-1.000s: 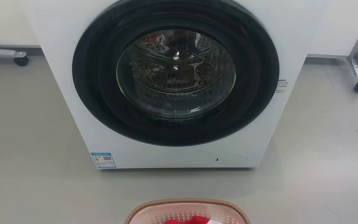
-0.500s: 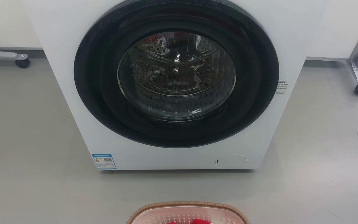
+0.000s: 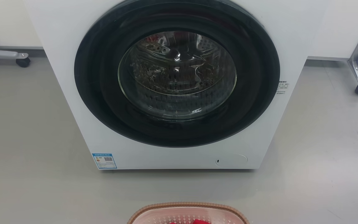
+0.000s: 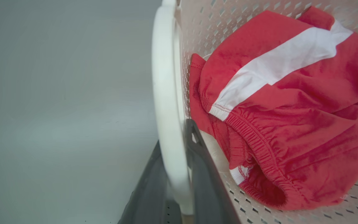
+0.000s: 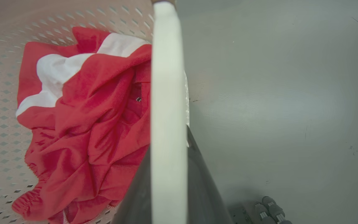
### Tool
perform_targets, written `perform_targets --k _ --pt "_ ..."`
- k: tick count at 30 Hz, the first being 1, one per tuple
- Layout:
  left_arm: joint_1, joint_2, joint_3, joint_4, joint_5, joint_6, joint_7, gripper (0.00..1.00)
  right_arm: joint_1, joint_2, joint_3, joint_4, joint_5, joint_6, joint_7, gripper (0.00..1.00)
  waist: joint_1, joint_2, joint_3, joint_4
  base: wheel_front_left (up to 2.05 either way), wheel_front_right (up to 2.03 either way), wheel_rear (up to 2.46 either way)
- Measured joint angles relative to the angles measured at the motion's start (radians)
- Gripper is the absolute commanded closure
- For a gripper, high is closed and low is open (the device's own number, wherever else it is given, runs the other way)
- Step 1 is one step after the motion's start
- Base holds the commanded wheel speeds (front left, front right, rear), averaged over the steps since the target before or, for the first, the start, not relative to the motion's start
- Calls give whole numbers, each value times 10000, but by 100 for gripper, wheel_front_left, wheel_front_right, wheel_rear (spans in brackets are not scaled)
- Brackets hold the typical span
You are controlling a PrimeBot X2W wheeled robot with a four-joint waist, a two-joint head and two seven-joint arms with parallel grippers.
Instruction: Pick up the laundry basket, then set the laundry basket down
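Laundry basket (image 3: 187, 204), pale pink perforated plastic with a brown woven-look rim, shows at the head view's bottom edge, before the white washing machine (image 3: 172, 157) and its round dark door. Left gripper (image 4: 174, 137) clamps the smooth white left handle (image 4: 163, 77), one dark finger on either side; right gripper (image 5: 168, 140) likewise grips the right handle (image 5: 168, 77). A crumpled red-and-white garment (image 4: 291, 124) lies inside.

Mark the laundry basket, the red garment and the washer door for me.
laundry basket (image 3: 188, 204): head view, brown rim's far edge.
red garment (image 4: 306, 124): left wrist view, middle of the cloth.
washer door (image 3: 177, 74): head view, centre of the glass.
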Motion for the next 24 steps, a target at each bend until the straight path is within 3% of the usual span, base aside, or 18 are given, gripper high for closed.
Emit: perform_targets --k 24 --pt "-11 -2 -111 58 -148 4 -59 100 -278 6 648 184 566 2 -286 100 1 0 167 -5 0 0 0"
